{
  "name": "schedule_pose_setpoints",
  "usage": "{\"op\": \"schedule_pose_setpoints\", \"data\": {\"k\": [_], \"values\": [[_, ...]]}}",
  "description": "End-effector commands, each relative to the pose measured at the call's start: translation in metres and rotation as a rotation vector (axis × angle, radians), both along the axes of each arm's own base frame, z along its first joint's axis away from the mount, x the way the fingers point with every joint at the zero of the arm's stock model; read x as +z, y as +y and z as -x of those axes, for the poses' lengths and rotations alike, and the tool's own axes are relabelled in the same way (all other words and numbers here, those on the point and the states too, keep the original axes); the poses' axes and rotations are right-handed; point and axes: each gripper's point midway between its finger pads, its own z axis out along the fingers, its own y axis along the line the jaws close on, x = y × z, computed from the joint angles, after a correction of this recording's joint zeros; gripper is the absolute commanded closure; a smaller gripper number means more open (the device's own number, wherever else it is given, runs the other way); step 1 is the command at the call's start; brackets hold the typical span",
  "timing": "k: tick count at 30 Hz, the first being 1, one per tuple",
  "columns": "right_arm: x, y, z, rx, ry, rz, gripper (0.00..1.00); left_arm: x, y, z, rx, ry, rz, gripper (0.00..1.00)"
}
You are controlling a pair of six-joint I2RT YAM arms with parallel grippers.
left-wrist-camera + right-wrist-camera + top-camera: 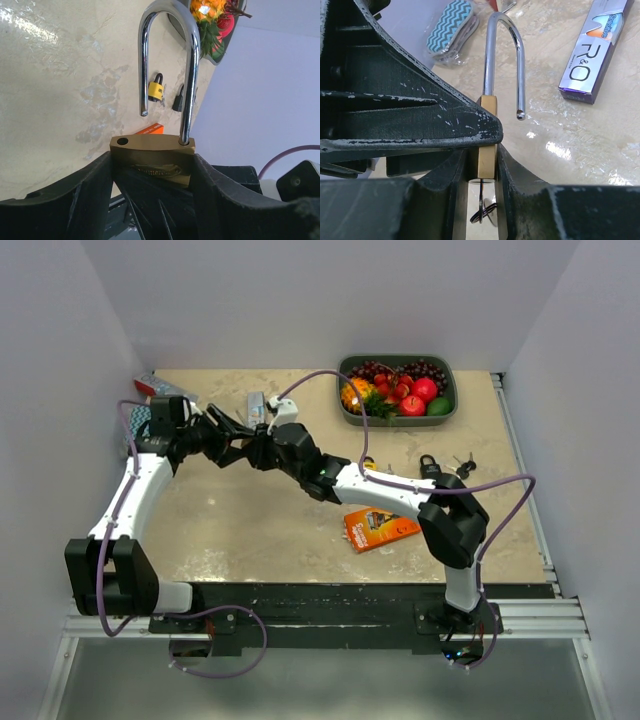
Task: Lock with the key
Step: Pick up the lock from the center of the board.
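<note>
A brass padlock with its tall chrome shackle sprung open is held above the left side of the table. My left gripper is shut on the narrow ends of its body. In the right wrist view the same padlock shows edge-on, and my right gripper presses on the two flat faces of its lower end. The key hangs from the lock's underside with its ring, between the right fingers and not touched by them. From above, both grippers meet at the lock.
A dish of fruit stands at the back right. A small padlock and loose keys lie right of centre, with an orange packet nearer me. A purple box and a zigzag-patterned pouch lie close to the grippers.
</note>
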Motion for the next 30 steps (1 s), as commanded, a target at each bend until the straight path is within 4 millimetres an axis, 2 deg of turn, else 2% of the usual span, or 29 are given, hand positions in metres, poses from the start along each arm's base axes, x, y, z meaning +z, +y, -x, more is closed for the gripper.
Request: {"op": "schedule_pose_setpoints", "data": {"k": [1, 2, 4, 5, 6, 8, 10, 11, 13, 14, 15, 16, 17, 18, 19, 21, 22, 23, 24, 26, 27, 30], "values": [[0.05, -0.012, -0.008, -0.022, -0.12, -0.036, 1.0, 0.019, 0.002, 0.009, -0.024, -0.061, 0.041, 0.74], [0.054, -0.014, -0.007, -0.019, -0.126, -0.038, 1.0, 0.017, 0.004, 0.009, -0.025, -0.062, 0.03, 0.57], [0.067, -0.017, -0.002, -0.008, -0.148, -0.049, 1.0, 0.01, 0.011, 0.01, -0.016, -0.051, 0.033, 0.43], [0.069, -0.019, -0.001, -0.008, -0.149, -0.045, 1.0, 0.01, 0.015, 0.008, -0.016, -0.061, 0.028, 0.26], [0.07, -0.021, -0.001, -0.009, -0.146, -0.041, 1.0, 0.01, 0.023, 0.005, 0.002, -0.067, 0.025, 0.18], [0.079, -0.026, 0.004, 0.012, -0.143, -0.042, 1.0, 0.015, 0.032, -0.002, -0.009, -0.131, 0.005, 0.08], [0.08, -0.033, 0.007, 0.03, -0.134, -0.04, 1.0, 0.029, 0.045, -0.011, -0.012, -0.197, -0.029, 0.04], [0.091, -0.035, 0.015, 0.075, -0.141, -0.058, 1.0, 0.033, 0.048, -0.013, -0.051, -0.258, -0.089, 0.01], [0.086, -0.043, 0.021, 0.125, -0.152, -0.034, 1.0, 0.05, 0.052, -0.022, -0.11, -0.359, -0.161, 0.01], [0.099, -0.046, 0.032, 0.181, -0.178, -0.053, 1.0, 0.053, 0.052, -0.025, -0.204, -0.47, -0.242, 0.01], [0.101, -0.052, 0.033, 0.213, -0.207, -0.039, 1.0, 0.057, 0.052, -0.027, -0.274, -0.543, -0.287, 0.01], [0.096, -0.057, 0.04, 0.258, -0.208, -0.032, 1.0, 0.065, 0.048, -0.025, -0.431, -0.686, -0.362, 0.01], [0.107, -0.059, 0.056, 0.354, -0.25, -0.037, 1.0, 0.067, 0.045, -0.022, -0.518, -0.758, -0.394, 0.01], [0.107, -0.066, 0.058, 0.394, -0.261, -0.025, 1.0, 0.075, 0.044, -0.022, -0.606, -0.846, -0.439, 0.01], [0.105, -0.071, 0.065, 0.439, -0.265, -0.001, 1.0, 0.07, 0.038, -0.003, -0.767, -0.96, -0.466, 0.01], [0.118, -0.086, 0.084, 0.573, -0.357, 0.009, 1.0, 0.074, 0.032, 0.015, -0.915, -1.1, -0.491, 0.01], [0.121, -0.092, 0.088, 0.593, -0.38, 0.008, 1.0, 0.069, 0.027, 0.038, -1.032, -1.204, -0.497, 0.02], [0.125, -0.1, 0.09, 0.614, -0.421, 0.018, 1.0, 0.068, 0.024, 0.046, -1.078, -1.255, -0.503, 0.04], [0.132, -0.105, 0.102, 0.659, -0.45, 0.012, 1.0, 0.068, 0.021, 0.051, -1.089, -1.268, -0.505, 0.06], [0.13, -0.112, 0.114, 0.718, -0.473, 0.045, 1.0, 0.073, 0.011, 0.059, -1.126, -1.352, -0.524, 0.13], [0.138, -0.114, 0.124, 0.76, -0.499, 0.041, 1.0, 0.077, 0.005, 0.07, -1.143, -1.399, -0.537, 0.15], [0.132, -0.119, 0.135, 0.801, -0.473, 0.055, 1.0, 0.078, -0.018, 0.095, -1.23, -1.507, -0.547, 0.23]]}}
